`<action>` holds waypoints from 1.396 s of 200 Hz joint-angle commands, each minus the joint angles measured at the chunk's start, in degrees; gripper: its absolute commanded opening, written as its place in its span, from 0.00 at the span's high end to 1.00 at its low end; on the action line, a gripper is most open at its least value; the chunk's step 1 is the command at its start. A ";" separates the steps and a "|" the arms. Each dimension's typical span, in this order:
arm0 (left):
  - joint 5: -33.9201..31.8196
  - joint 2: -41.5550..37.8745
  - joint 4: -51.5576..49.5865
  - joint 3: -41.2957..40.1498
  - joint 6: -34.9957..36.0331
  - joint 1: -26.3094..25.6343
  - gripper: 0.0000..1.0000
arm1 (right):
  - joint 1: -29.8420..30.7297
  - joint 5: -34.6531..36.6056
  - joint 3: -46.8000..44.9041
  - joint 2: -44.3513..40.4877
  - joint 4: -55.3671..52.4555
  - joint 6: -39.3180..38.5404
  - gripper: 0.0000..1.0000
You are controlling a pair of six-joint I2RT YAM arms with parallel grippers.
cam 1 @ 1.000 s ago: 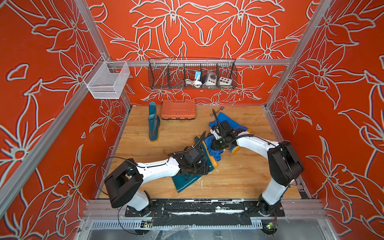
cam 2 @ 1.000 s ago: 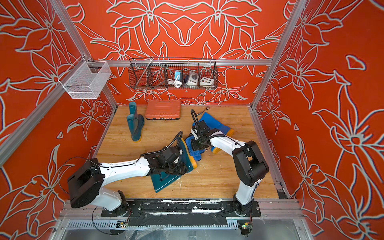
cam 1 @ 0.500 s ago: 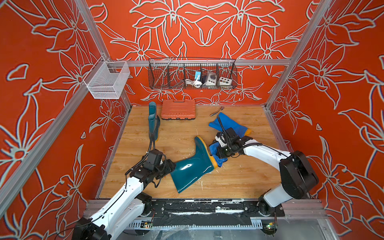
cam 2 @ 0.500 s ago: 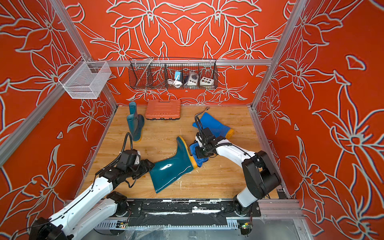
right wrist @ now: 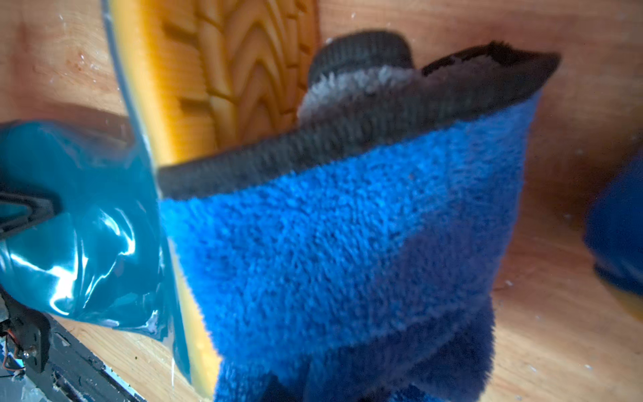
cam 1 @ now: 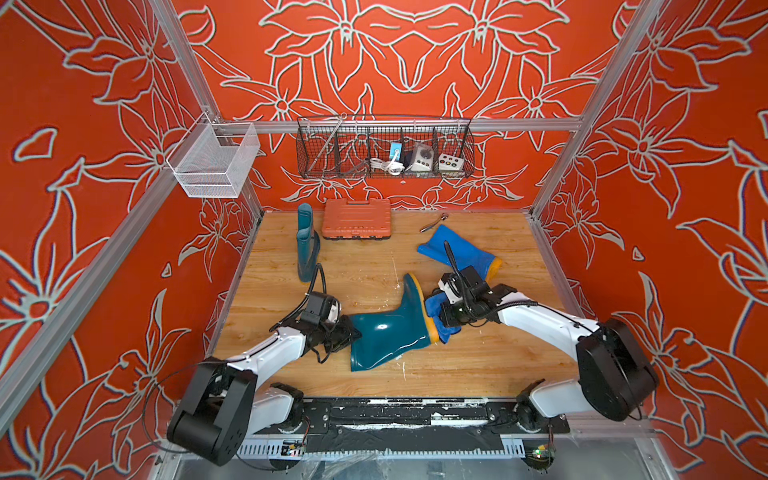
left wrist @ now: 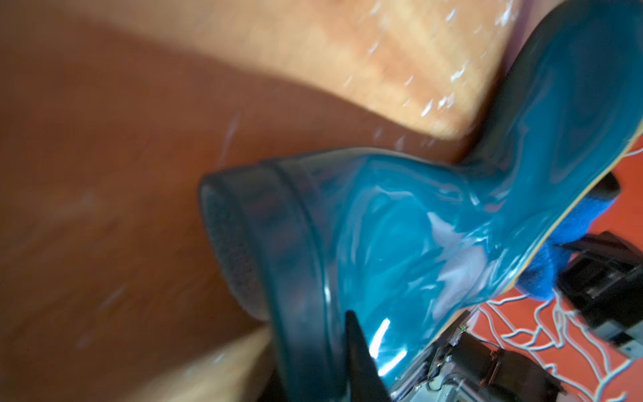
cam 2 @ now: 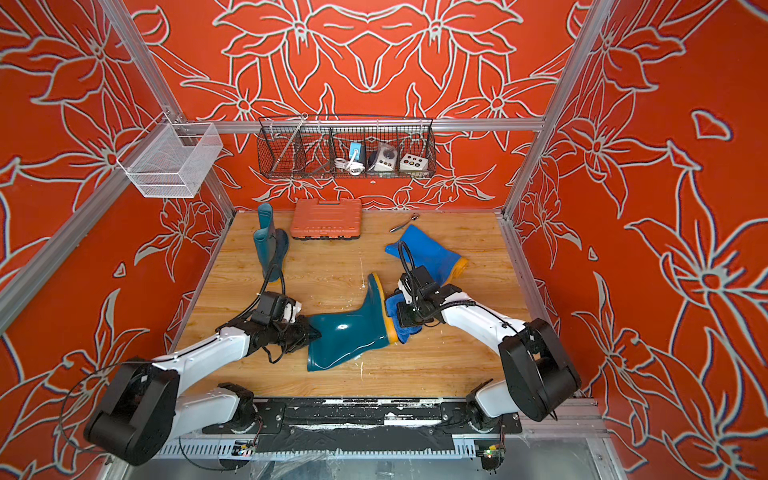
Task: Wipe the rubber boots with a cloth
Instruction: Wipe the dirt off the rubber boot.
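A dark teal rubber boot [cam 1: 386, 330] lies on its side mid-table, yellow sole [right wrist: 174, 87] facing right. My left gripper [cam 1: 352, 332] is shut on this boot's cuff [left wrist: 299, 278]; one dark finger [left wrist: 362, 358] lies on the outside, the other is hidden. My right gripper [cam 1: 444, 318] is shut on the fuzzy blue cloth [right wrist: 348, 261], which presses against the sole near the heel; its fingers are buried in the cloth. In both top views a second teal boot [cam 2: 266, 249] stands at the back left. The wider bright blue boot [cam 1: 457, 251] lies at the back right.
An orange ribbed case [cam 1: 357, 219] lies at the back wall beside the standing boot. A small metal tool [cam 1: 432, 223] lies behind the blue boot. On the back wall hangs a dark wire basket [cam 1: 384, 149]; a white mesh basket [cam 1: 214, 162] is on the left rail.
My left arm has moved left from the middle of the table to the lying boot's cuff and its jaws have closed there. The right gripper stays at the sole with the cloth.
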 commanded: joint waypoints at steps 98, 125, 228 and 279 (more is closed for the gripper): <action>-0.41 -23.14 -7.23 -10.04 -5.29 2.48 0.42 | 17.67 9.50 21.04 4.25 -7.25 -0.64 1.00; 2.58 -26.54 -0.46 -15.40 -9.40 2.49 0.42 | 24.13 5.42 30.65 17.26 -7.03 -2.26 1.00; 10.02 -11.77 12.38 -15.12 -6.90 2.48 0.86 | 18.14 6.16 27.65 20.62 -9.73 -1.20 1.00; 11.60 -11.14 11.62 -14.06 -5.09 2.48 0.95 | 19.87 2.58 30.27 25.62 -6.56 1.10 1.00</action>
